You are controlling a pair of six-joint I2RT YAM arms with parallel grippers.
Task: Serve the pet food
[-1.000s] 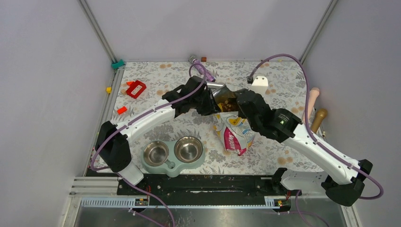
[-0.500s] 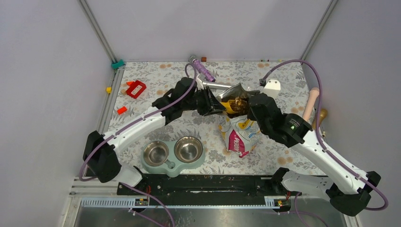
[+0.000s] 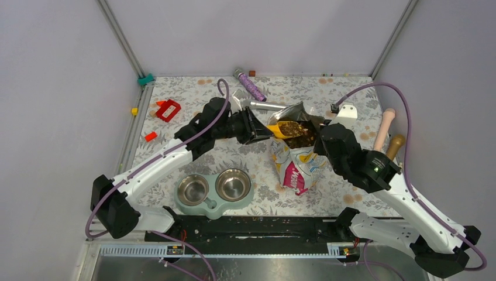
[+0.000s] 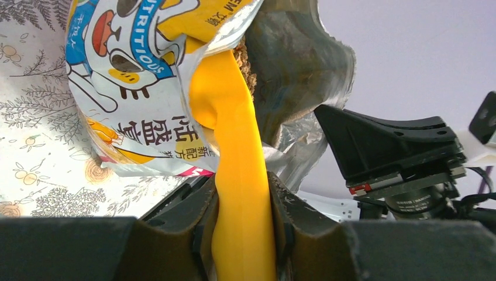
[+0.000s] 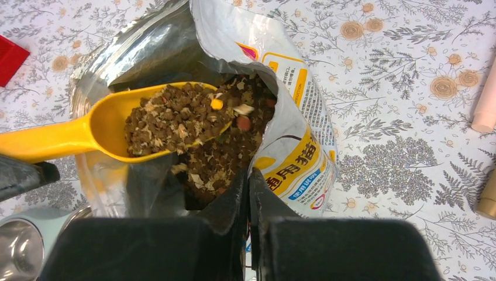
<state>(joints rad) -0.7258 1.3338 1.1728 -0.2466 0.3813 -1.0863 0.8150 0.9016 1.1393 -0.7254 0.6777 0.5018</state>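
Kibble: a brown heap fills the bowl of the scoop, at the open mouth of the bag. More loose kibble lies in the bag beneath it. The heap is elongated along the scoop's axis.

Scoop long axis runs roughly left–right in the top view. The bowl points right, into the bag mouth, and the handle runs left.

Left gripper: fingers clamped on the scoop handle.

Right gripper: pinched tight on the bag's right rim.

Bag is tilted, mouth toward the far side, base on the table.

Feeder sits near-left of the bag, apart from the scoop.
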